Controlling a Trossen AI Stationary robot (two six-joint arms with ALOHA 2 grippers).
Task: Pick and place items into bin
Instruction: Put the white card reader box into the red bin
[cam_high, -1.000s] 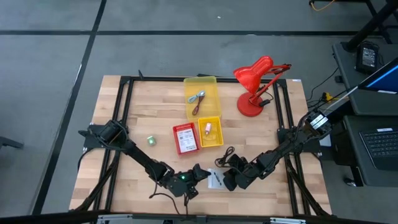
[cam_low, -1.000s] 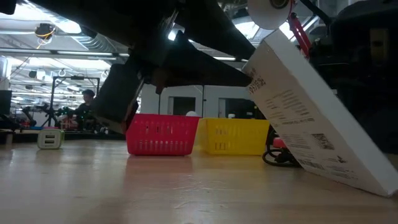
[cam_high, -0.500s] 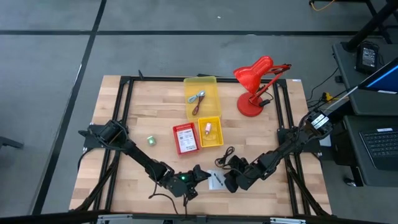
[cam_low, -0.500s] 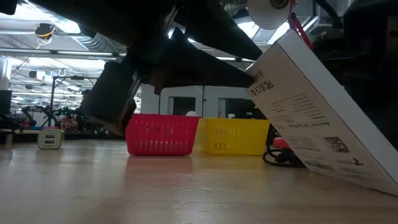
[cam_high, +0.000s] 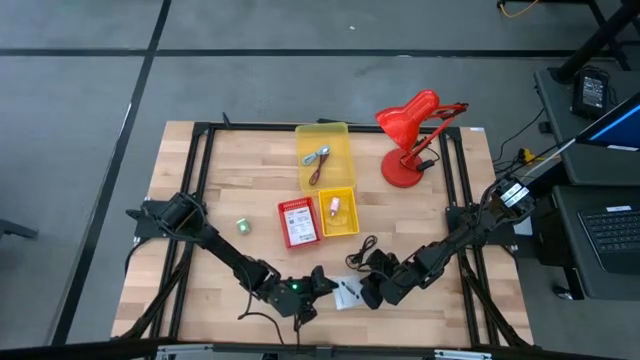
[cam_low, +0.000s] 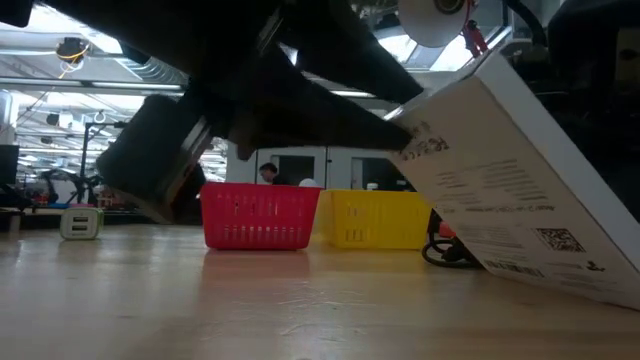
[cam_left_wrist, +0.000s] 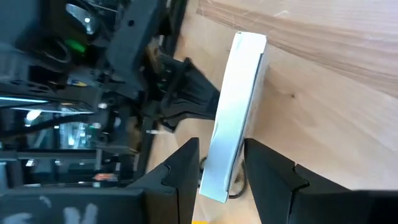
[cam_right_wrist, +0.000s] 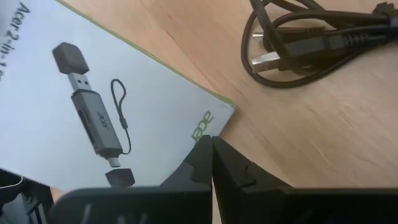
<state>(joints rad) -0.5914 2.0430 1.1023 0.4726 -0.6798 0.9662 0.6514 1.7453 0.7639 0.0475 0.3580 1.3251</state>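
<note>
A white printed packet (cam_high: 347, 291) stands tilted near the table's front edge, between my two grippers. My left gripper (cam_high: 322, 283) is shut on it from the table's left. In the left wrist view the packet's thin edge (cam_left_wrist: 242, 93) runs between the two fingers. My right gripper (cam_high: 368, 293) is shut, with its tips (cam_right_wrist: 211, 138) at the packet's printed face (cam_right_wrist: 93, 106), near a corner. The black cable (cam_right_wrist: 311, 43) lies coiled on the wood just beyond. A small green piece (cam_high: 242, 226) lies to the left of the bins. My left gripper pinches the packet across its thickness, one finger (cam_left_wrist: 186, 168) on each broad face, at the end nearer that arm (cam_left_wrist: 221, 171). It comes nearly level from the table's left. The packet is tilted, with its raised end (cam_low: 420, 130) at the fingers and its low edge (cam_low: 560, 280) on the table. My right gripper's shut fingertips lie against the packet's edge beside the corner with the green logo (cam_right_wrist: 208, 124), slanting down from the table's right. Whether they touch the packet or only stand by it, I cannot tell.
A red bin (cam_high: 298, 222) holds another printed packet, and a small yellow bin (cam_high: 338, 212) stands beside it. A larger yellow bin (cam_high: 325, 158) behind them holds a tool and a cord. A red desk lamp (cam_high: 410, 135) stands at the far right.
My left gripper has rolled a little about its own axis without moving. The packet has turned with it: in the low view its raised end has swung toward the right while its low edge has stayed on the table.
</note>
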